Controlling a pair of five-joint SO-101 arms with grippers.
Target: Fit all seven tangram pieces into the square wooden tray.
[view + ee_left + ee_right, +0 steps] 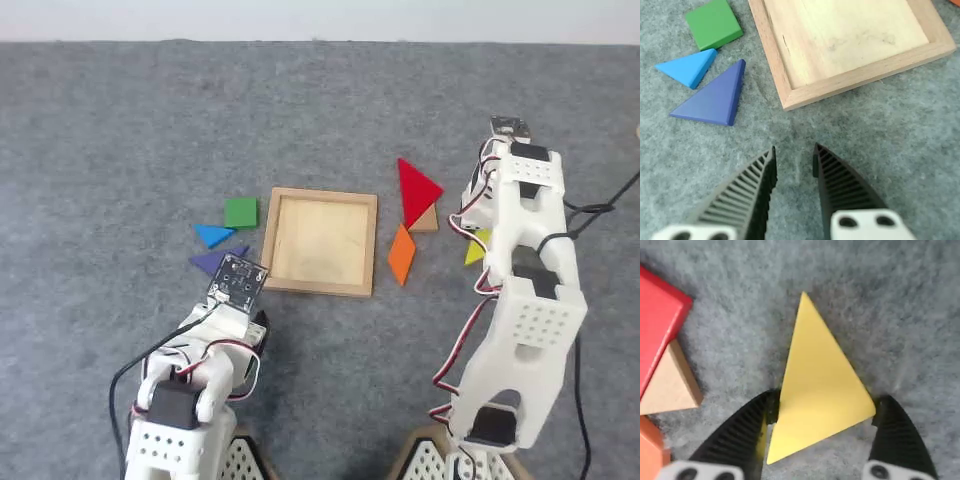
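Presently, seven flat pieces lie on the grey, felt-like counter (100,150), all outside the square, raised-rim wooden tray (320,242). Left of the tray are three: one green square (240,212), one blue triangle (213,235) and one purple triangle (215,260). Right of it are four: one red triangle (415,188), one tan triangle (425,218) touching it, one orange parallelogram (401,253) and one yellow triangle (820,385). Left jaws, ribbed and black, stand slightly apart above bare felt near a tray corner. Right jaws are clamped on the yellow triangle's edges.
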